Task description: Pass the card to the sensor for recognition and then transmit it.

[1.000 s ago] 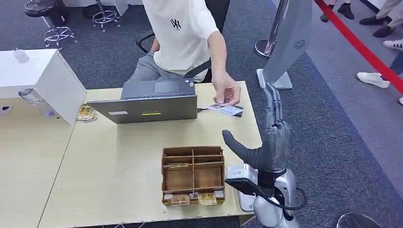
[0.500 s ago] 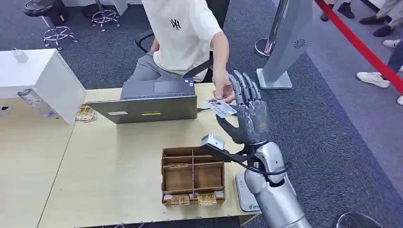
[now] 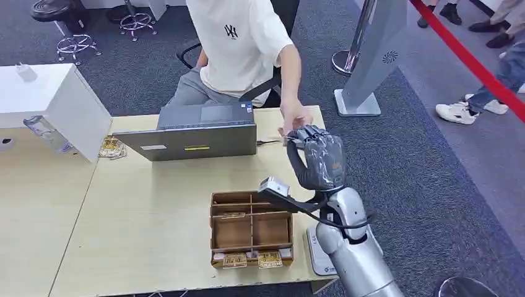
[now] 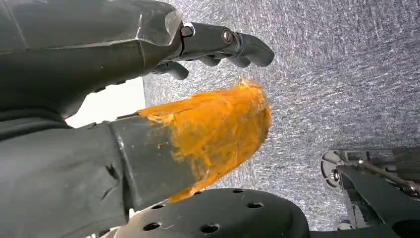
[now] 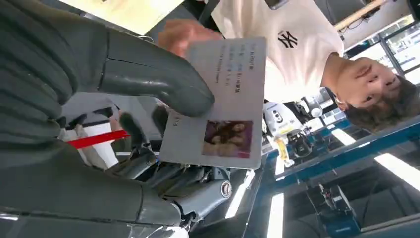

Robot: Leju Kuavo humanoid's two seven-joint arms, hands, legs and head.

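Observation:
My right hand (image 3: 319, 158) is raised over the table's far right corner, fingers curled in. In the right wrist view its thumb (image 5: 148, 79) presses a pale ID card (image 5: 223, 99) with a small photo against the fingers (image 5: 198, 191). A person's hand (image 3: 296, 119) is right at the card's far end; I cannot tell whether it still holds the card. A white flat sensor pad (image 3: 317, 250) lies at the table's near right corner, partly hidden by my forearm. My left hand (image 4: 148, 114) hangs over carpet, its orange-taped thumb apart from the fingers (image 4: 218, 42), holding nothing.
A person in a white shirt (image 3: 238, 43) sits behind a grey laptop (image 3: 192, 133). A wooden compartment box (image 3: 251, 228) stands near the front edge of the table (image 3: 142, 210). A white cabinet (image 3: 49, 105) stands at the left. A red barrier tape (image 3: 477, 65) runs at the right.
My right hand swung from beside the table toward the person's offered card, and its spread fingers have closed around the card. The person lifted the card off the table.

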